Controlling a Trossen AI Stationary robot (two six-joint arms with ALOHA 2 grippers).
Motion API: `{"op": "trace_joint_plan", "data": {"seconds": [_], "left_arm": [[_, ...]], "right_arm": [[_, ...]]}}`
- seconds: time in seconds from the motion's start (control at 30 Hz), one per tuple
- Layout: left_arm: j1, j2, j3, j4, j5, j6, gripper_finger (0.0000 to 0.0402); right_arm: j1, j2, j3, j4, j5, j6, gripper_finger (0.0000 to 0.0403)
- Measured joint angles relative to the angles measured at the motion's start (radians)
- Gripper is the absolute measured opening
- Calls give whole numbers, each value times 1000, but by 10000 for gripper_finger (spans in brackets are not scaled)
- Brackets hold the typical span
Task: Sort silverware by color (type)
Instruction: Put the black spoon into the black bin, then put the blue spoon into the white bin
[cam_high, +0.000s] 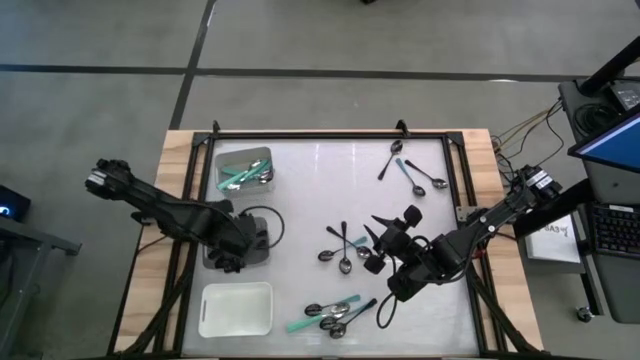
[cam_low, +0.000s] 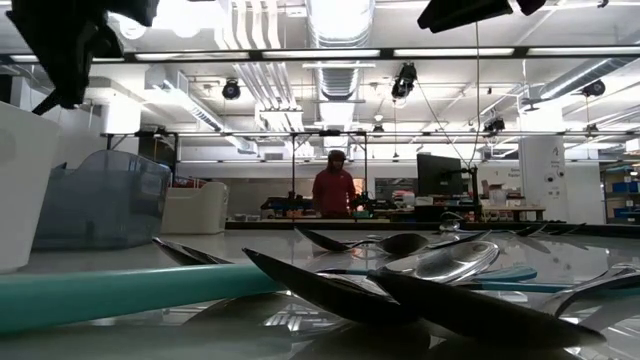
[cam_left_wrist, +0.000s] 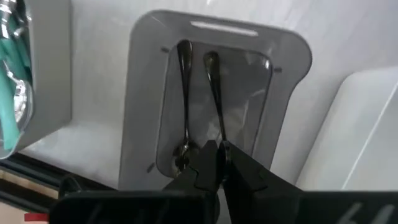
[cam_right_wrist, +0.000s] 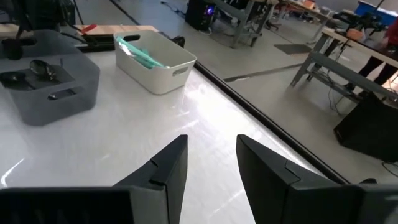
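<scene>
The left pincer (cam_left_wrist: 216, 147) hung pressed together over the grey tray (cam_left_wrist: 286, 56) holding two spoons (cam_left_wrist: 184, 99). The right pincer (cam_right_wrist: 211, 155) stood spread above the table (cam_right_wrist: 112, 143).

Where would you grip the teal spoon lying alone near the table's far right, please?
Take the teal spoon at mid-handle, from straight above, jaws across the handle. It lies flat and slanted, apart from the black spoons beside it, so both sides are free.
</scene>
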Motion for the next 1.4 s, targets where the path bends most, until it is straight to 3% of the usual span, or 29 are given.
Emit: {"op": "trace_joint_plan", "data": {"seconds": [0.3,0.6,0.93,1.13,1.4], "left_arm": [[0,106,72,-2,7,69,51],[-5,226,339,74,14,169,107],[-52,427,447,427,66,339,111],[-74,527,465,472,84,348,104],[-127,646,465,524,118,251,94]], "right_arm": [[0,0,0,-3,-33,-2,132],[0,0,0,-7,-167,-2,129],[2,0,0,-13,-372,13,130],[3,0,0,-63,-419,57,125],[5,-1,0,-91,-437,74,130]]}}
